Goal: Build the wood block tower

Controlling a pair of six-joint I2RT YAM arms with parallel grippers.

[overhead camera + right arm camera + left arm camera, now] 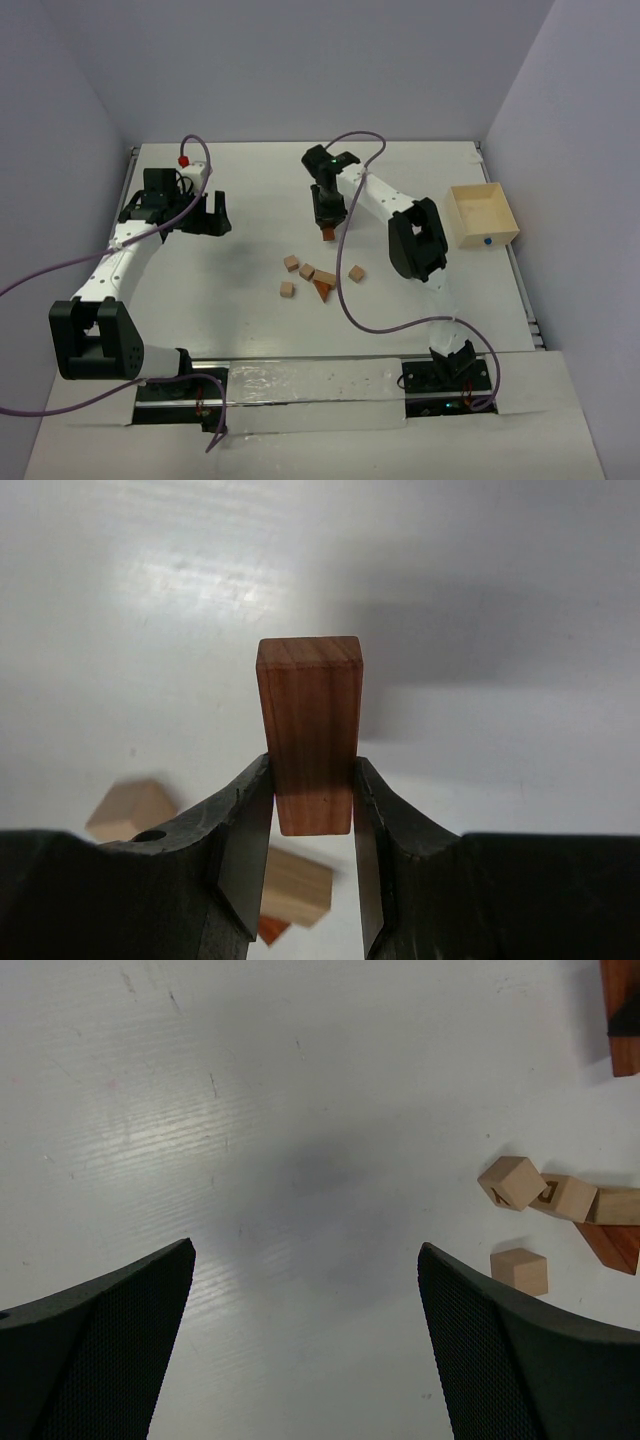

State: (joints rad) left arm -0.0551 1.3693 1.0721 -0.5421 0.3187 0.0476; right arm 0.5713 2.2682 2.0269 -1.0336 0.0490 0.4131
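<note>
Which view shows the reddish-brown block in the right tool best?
Right wrist: the reddish-brown block fills the centre, clamped in the right tool, grain clear. Top external shows only a reddish speck under that tool; left wrist shows a cropped reddish edge at top right, probably it.

Both arms (118,268) are white with black joints. Behind the black left claw (207,218) and black right claw (327,228) run purple cables (352,290).
</note>
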